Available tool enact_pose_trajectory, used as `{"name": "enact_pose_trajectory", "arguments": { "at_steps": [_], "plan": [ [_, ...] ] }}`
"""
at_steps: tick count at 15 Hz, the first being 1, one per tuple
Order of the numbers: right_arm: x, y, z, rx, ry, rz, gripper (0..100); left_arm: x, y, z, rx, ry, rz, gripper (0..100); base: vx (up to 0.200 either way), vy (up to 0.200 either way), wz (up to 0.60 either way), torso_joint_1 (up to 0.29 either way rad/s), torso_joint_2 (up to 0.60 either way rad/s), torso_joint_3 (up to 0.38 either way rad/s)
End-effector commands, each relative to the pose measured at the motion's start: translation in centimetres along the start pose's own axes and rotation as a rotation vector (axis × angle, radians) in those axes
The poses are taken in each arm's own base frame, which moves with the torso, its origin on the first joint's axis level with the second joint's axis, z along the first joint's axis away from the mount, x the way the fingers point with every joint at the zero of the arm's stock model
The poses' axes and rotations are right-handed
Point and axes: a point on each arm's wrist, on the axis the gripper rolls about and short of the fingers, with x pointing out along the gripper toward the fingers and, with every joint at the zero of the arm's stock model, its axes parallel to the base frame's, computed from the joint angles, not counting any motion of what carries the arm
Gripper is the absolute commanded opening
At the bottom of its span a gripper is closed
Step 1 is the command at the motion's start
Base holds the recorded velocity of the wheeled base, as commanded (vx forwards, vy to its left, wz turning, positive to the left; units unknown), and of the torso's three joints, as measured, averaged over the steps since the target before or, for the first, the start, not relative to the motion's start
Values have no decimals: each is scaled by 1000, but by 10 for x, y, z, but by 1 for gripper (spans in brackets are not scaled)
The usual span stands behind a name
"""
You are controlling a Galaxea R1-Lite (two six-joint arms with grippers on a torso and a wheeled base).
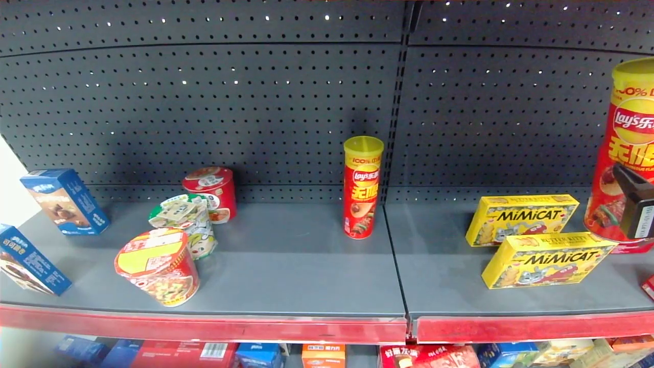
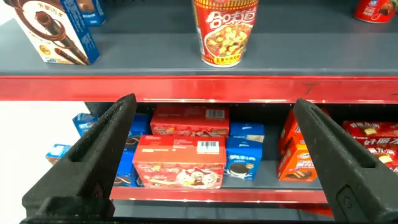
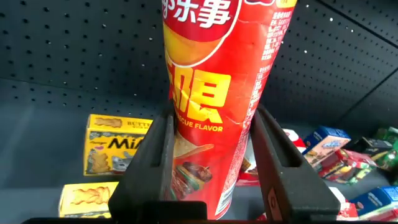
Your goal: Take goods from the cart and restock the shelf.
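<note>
My right gripper (image 3: 211, 149) is shut on a tall red chips can with a yellow lid (image 1: 627, 148), held upright above the shelf's right end, just right of two yellow boxes (image 1: 521, 212). In the right wrist view the can (image 3: 217, 93) sits between both black fingers (image 3: 155, 155). One finger (image 1: 636, 202) shows at the right edge of the head view. A matching chips can (image 1: 361, 186) stands at the shelf's middle. My left gripper (image 2: 211, 155) is open and empty, low in front of the red shelf edge (image 2: 199, 87), facing boxes on the lower shelf.
On the grey shelf (image 1: 286, 266) stand three noodle cups (image 1: 158, 266) at the left and two blue boxes (image 1: 64, 202) at the far left. A yellow box (image 1: 549, 259) lies near the front right. The lower shelf holds red and blue boxes (image 2: 180, 162).
</note>
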Motion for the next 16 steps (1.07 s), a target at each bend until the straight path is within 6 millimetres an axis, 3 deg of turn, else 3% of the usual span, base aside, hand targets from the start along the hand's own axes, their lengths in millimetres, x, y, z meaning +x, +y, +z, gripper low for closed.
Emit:
{"name": "enact_pose_trajectory", "arguments": {
  "at_steps": [1,4,12,16],
  "plan": [
    [0,0,0,0,0,2,0,0,0,0,0,1,1,100,0,0,-600,2,-2,7],
    [-1,1,0,-4,1,9,0,0,0,0,0,1,1,100,0,0,-600,-1,4,-1],
    [-4,3,1,-20,0,20,0,0,0,0,-2,1,1,100,0,0,0,0,0,0],
    [-16,-20,12,-7,-34,-53,0,0,0,0,9,1,-2,100,0,0,0,0,0,0]
  ]
}}
